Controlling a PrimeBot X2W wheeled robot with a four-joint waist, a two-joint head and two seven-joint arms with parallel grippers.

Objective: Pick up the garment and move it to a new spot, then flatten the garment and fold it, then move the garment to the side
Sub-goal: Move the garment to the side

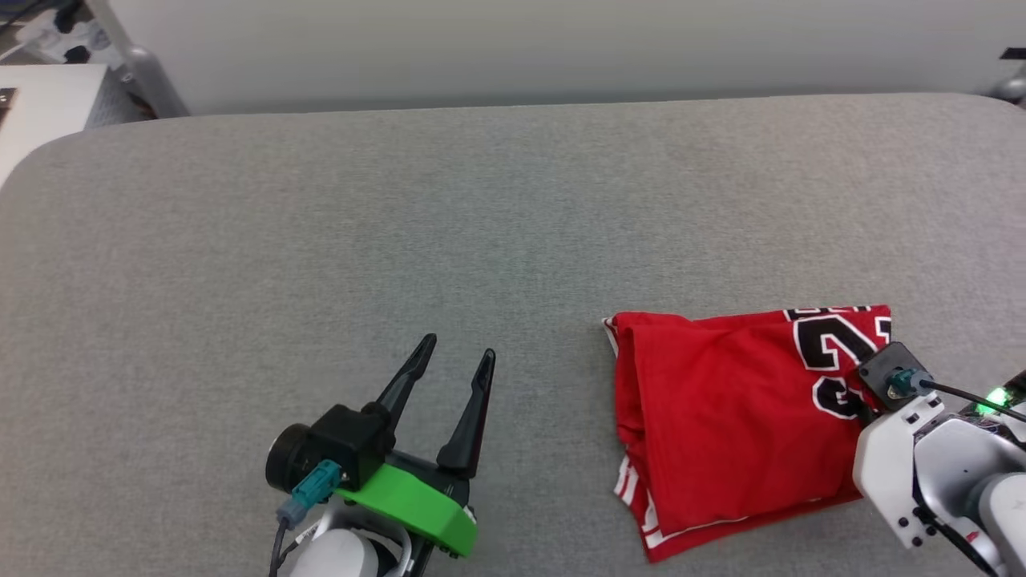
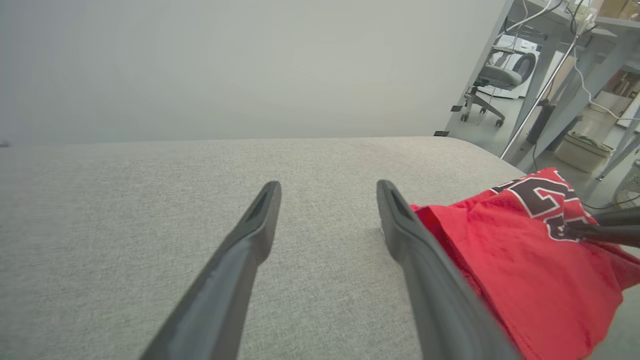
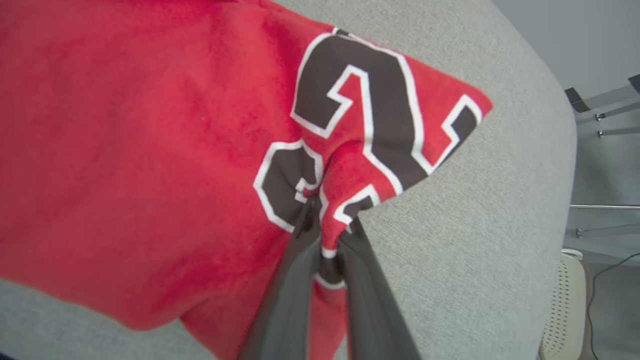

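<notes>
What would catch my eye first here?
A folded red shirt lies at the right of the grey table. The right gripper is pinching its edge, just by the black lettering. The left gripper hangs open over bare table at the lower left.

A wide grey fabric-covered surface [image 1: 321, 224] with rounded corners lay before a plain pale wall [image 1: 561, 48]. A white tabletop [image 1: 44, 104] sat beyond its far left corner. Off to the right stood a grey office chair [image 2: 497, 77], metal desk legs [image 2: 550, 90] and a woven basket [image 2: 582, 147].
</notes>
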